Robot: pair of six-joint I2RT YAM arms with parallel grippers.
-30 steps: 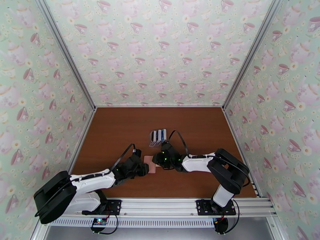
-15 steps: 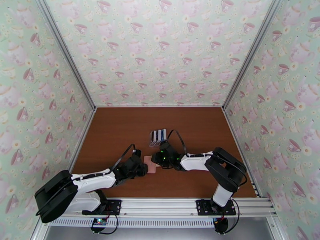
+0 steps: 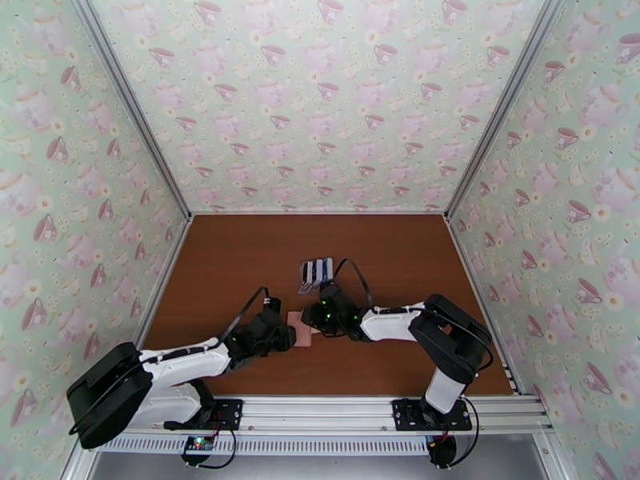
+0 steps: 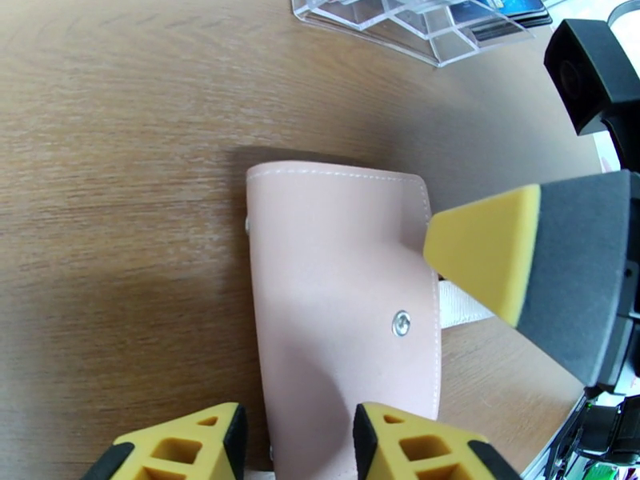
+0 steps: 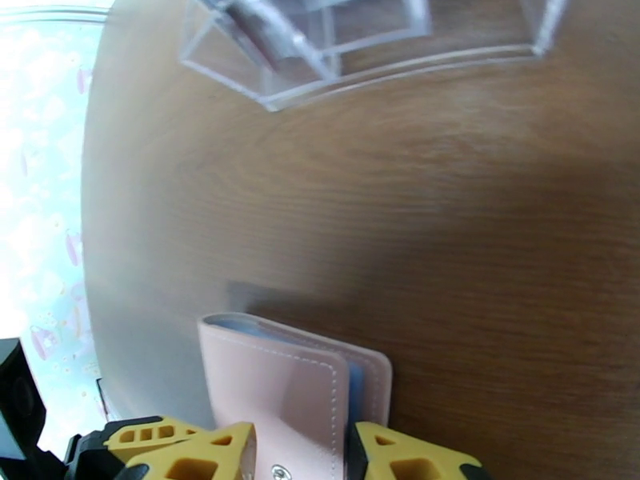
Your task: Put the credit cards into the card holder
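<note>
Pink card holder (image 4: pixel 336 298): folded, flat on worktop (image 3: pixel 232 258), snap stud up, lying between both arms. Blue-grey lining shows at edge in right wrist view.
State, left pincer (image 4: pixel 296 442): fingers apart, straddling near end of card holder; cannot tell whether it grips.
State, right pincer (image 5: pixel 300 454): fingers apart, flanking cover of card holder from opposite side; one yellow fingertip (image 4: pixel 480 258) touches its edge; cannot tell whether it grips.
Location, credit cards (image 3: pixel 318 270): upright in clear slotted rack (image 5: pixel 320 50), just beyond card holder.
</note>
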